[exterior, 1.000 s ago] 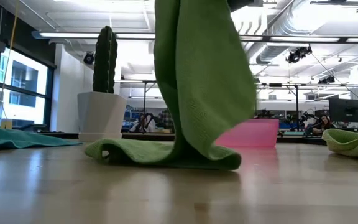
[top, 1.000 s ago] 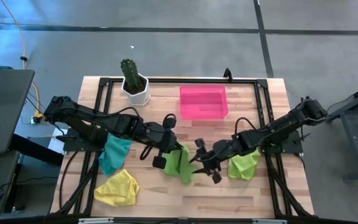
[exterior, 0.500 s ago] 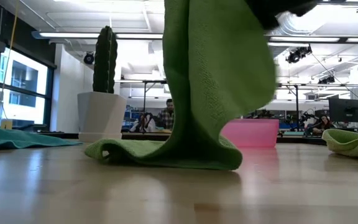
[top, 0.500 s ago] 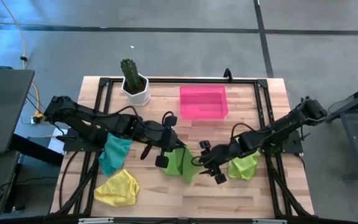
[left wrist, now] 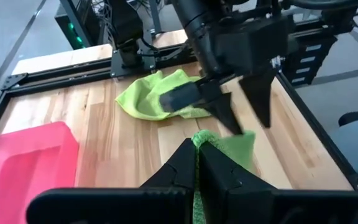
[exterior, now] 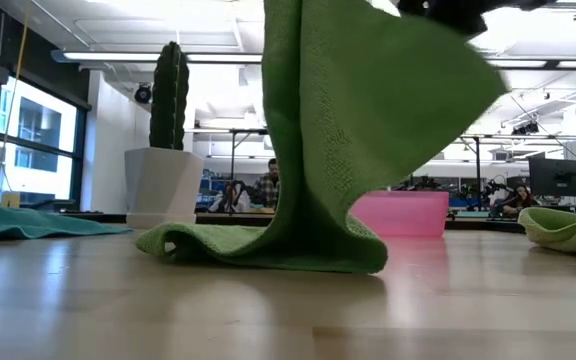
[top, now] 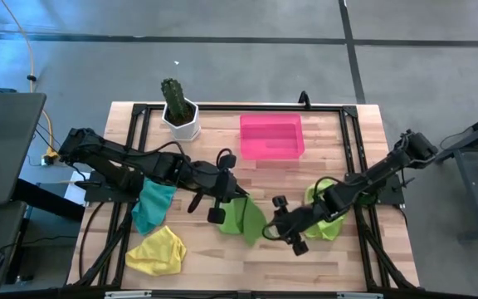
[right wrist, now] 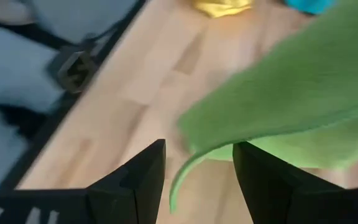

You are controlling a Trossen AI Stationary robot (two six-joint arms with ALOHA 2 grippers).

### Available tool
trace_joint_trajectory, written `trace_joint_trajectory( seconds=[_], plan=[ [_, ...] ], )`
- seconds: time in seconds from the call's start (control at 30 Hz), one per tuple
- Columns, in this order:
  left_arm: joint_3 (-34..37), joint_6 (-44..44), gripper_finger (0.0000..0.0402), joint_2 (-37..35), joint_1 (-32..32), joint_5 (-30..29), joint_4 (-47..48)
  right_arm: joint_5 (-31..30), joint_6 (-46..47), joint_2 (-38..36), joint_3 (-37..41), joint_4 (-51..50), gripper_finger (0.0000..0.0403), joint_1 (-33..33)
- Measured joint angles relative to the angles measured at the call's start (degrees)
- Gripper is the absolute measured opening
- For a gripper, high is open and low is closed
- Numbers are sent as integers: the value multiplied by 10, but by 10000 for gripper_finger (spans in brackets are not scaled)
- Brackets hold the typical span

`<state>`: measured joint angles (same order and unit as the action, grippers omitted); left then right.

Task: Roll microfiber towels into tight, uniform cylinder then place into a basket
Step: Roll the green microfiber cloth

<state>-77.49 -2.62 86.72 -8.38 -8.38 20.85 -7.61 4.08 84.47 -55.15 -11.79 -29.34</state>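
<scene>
Left gripper, near the middle of the counter: clamped tight on an upper edge of a lime green towel, which it lifts so that the cloth hangs as a tall fold while its lower end trails on the wood. Right gripper, just beside the towel's free side: fingers part open, holding nothing; in the right wrist view a green flap lies just ahead of the open fingers.

Step in hand, as judged: the towel is being spread or straightened by both arms before rolling; no roll is formed. The next move probably calls for the right gripper to take the free corner, so that the cloth can be pulled flat and laid down square.

Other task items: the second lime green towel lies crumpled under the right arm; the teal towel and the yellow towel lie toward the counter's left; the pink basket stands at the far edge, nothing seen inside it.

Hard to make out: whether the right gripper touches the cloth. In the low view the hanging towel hides the middle of the counter, and the grip is cut off at the top.
</scene>
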Motion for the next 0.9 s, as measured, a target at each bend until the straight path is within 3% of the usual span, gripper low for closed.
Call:
trace_joint_trajectory(
  seconds=[0.2,0.57,0.7,0.9],
  plan=[
    [0,20,1,0,0,0,-9,-75,32,15,0,2,181,4],
    [0,20,1,0,-1,0,-14,-103,34,100,1,19,181,8],
    [0,20,1,0,-1,0,-14,-139,24,109,1,23,181,10],
    [0,20,1,0,-1,1,-14,-148,20,107,1,29,177,9]
  ],
)
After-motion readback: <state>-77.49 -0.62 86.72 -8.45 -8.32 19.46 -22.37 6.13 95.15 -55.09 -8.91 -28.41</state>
